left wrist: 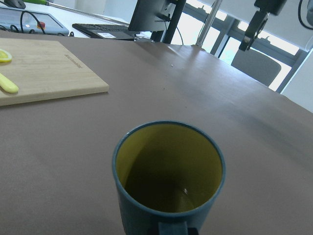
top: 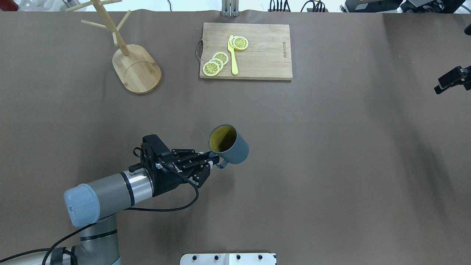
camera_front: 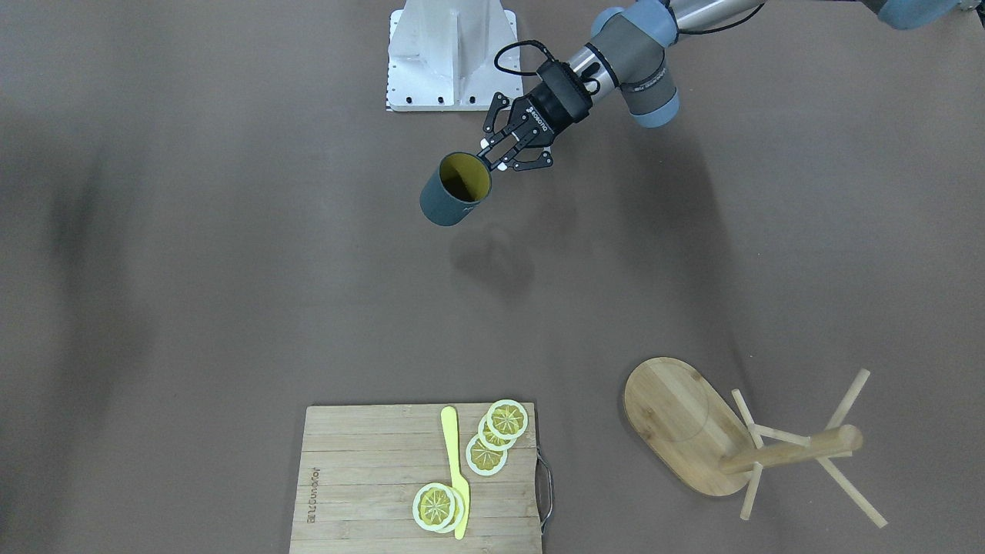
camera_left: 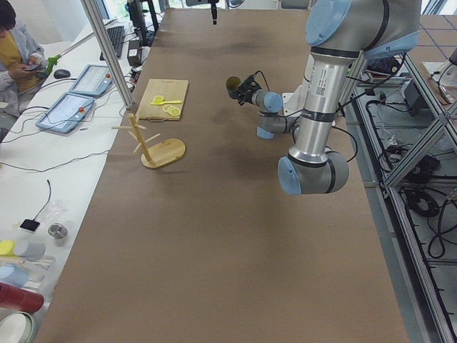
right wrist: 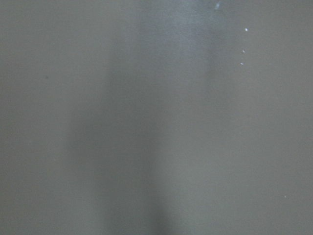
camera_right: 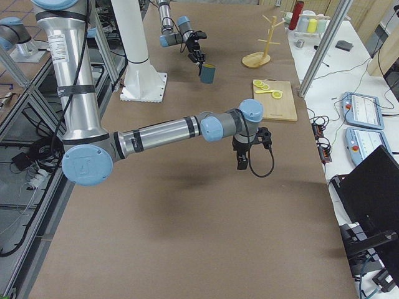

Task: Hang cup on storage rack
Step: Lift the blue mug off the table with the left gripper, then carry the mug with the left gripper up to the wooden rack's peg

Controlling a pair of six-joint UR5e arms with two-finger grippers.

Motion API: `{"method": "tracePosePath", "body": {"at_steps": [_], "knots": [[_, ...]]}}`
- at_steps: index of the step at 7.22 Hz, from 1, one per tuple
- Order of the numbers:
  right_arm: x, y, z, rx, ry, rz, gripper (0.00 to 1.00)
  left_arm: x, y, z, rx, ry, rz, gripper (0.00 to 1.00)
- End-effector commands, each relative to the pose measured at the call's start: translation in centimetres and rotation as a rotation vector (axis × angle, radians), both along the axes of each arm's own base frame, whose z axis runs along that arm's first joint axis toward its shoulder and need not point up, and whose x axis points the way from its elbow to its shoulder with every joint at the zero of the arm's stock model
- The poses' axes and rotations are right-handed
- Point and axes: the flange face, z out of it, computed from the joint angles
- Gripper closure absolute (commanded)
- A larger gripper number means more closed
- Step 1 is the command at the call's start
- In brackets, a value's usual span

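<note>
The dark slate-blue cup (top: 235,147) with a yellow inside hangs tilted in the air near the table's middle, its mouth up; it also shows in the front view (camera_front: 450,192) and fills the left wrist view (left wrist: 168,176). My left gripper (top: 215,162) is shut on the cup's handle, also seen from the front (camera_front: 496,154). The bamboo storage rack (top: 136,70) stands upright at the far left, well away from the cup, with bare pegs (camera_front: 846,485). My right gripper (top: 438,89) hovers at the far right, is open and holds nothing.
A wooden cutting board (top: 265,59) with lemon slices (top: 215,64) and a yellow knife (top: 233,55) lies at the far middle. A white base plate (camera_front: 454,54) sits at the robot's edge. Brown table (top: 331,165) lies between cup and rack.
</note>
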Motion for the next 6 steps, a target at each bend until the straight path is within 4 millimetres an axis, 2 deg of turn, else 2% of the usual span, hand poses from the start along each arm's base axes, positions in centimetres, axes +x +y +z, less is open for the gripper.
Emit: {"method": "tracePosePath", "body": {"at_steps": [1,3,4,5,6], "knots": [[3.5,2.1,2.6,-0.019,-0.031,0.009,0.00,-2.7,-3.9,-0.5,-0.180,0.125,-0.015,1.00],[3.8,2.3,2.8,-0.021,-0.031,0.012,0.00,-6.2,-8.4,-0.4,-0.179,0.126,-0.102,1.00],[3.8,2.4,3.0,-0.025,-0.029,0.013,0.00,-9.1,-11.8,0.0,-0.173,0.101,-0.104,1.00],[3.9,2.7,3.3,-0.029,-0.028,0.013,0.00,-12.1,-15.6,1.1,-0.238,0.100,-0.075,1.00],[3.9,2.8,3.3,-0.031,-0.029,0.013,0.00,-14.0,-19.4,1.0,-0.280,0.106,-0.059,1.00]]}}
